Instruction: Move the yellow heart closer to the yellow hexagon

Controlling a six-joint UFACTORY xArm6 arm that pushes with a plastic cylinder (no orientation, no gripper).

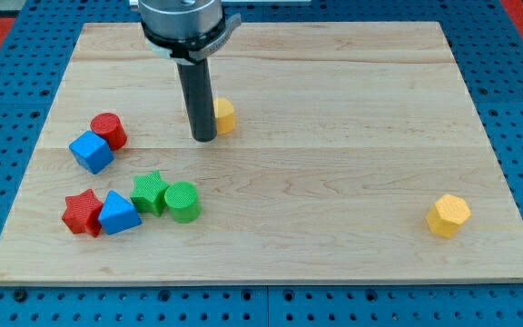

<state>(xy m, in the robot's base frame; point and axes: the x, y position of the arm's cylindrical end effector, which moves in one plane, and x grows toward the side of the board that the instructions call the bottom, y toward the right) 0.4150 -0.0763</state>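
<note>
Nearest us, toward the view's bottom, our wooden worktop point(271, 245) carries two groups of blocks. At about four o'clock from the board's centre sits the yellow hexagon point(448, 215), alone near the right edge and close to the bottom edge.

At about eight o'clock lies a tight row: the red star point(83, 212) touching the blue triangular block point(118, 213), then the green star point(150, 193), then the green cylinder point(182, 202), each touching or just beside its neighbour.

Further back, at about nine o'clock, the blue cube point(91, 152) rests against the red cylinder point(109, 130), which lies at its one o'clock.

Further still, at about eleven o'clock, stands our dark rod. Our tip point(203, 138) is on the worktop, touching or just beside the yellow heart point(224, 115), which lies at the tip's one o'clock. The rod hides the heart's left part, so its shape cannot be fully made out. The heart is well apart from the yellow hexagon, the hexagon lying at the heart's four o'clock across the board.

We carry no pincer: the arm ends in the plain rod, which holds nothing and can only push.
</note>
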